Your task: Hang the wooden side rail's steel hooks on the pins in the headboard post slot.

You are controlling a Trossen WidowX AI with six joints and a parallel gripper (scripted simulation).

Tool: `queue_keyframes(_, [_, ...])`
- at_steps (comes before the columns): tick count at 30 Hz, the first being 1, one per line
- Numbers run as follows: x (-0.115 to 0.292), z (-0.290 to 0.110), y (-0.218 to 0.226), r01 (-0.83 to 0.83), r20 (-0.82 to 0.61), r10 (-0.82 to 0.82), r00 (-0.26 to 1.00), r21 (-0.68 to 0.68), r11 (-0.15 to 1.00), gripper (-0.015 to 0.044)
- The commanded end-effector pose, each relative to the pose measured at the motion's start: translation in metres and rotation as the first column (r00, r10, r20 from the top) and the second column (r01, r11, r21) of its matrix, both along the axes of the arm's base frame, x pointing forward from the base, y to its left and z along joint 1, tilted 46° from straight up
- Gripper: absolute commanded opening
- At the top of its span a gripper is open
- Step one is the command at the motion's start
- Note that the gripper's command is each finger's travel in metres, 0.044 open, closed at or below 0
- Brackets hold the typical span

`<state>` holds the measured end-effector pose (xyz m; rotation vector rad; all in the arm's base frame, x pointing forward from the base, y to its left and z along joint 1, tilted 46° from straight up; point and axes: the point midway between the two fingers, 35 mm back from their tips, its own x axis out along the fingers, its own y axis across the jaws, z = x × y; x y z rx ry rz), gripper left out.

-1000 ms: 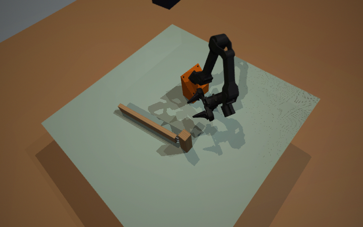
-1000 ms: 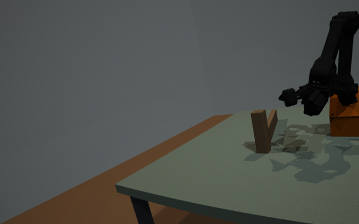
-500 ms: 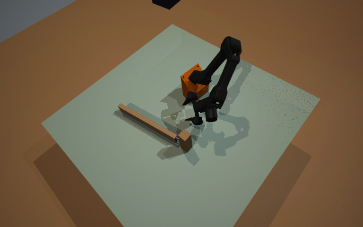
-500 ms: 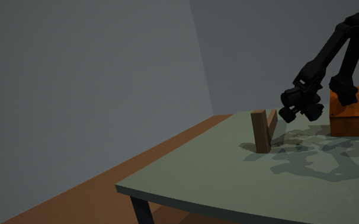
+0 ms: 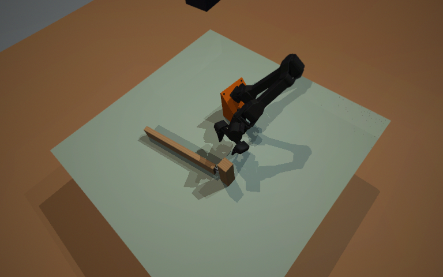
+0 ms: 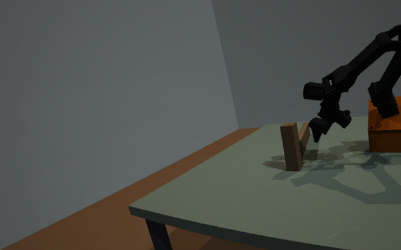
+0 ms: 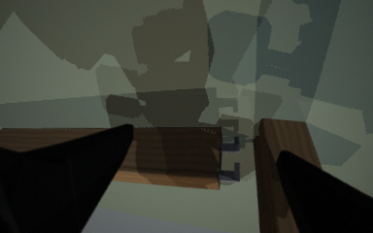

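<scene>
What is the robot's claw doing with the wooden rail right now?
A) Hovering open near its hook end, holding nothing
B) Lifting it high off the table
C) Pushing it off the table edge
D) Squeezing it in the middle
A: the claw is spread wide beside the wooden rail, with nothing between its fingers.
</scene>
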<state>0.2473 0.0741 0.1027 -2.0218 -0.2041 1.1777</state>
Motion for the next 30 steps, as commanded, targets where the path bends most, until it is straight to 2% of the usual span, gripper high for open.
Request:
queue_keyframes(1, [0.007, 0.020, -0.008, -0.210, 0.264, 0.191, 0.945, 0.046, 0.977, 0.0440])
queue_keyframes(5, [0.006, 0.037, -0.018, -0.324, 0.468, 0.282, 0.838, 0.010, 0.946, 0.0440])
queue_keyframes(7, [0.005, 0.040, -0.020, -0.340, 0.502, 0.295, 0.813, -0.002, 0.940, 0.0440])
queue_keyframes(30, [0.005, 0.040, -0.020, -0.340, 0.502, 0.295, 0.813, -0.002, 0.940, 0.0440])
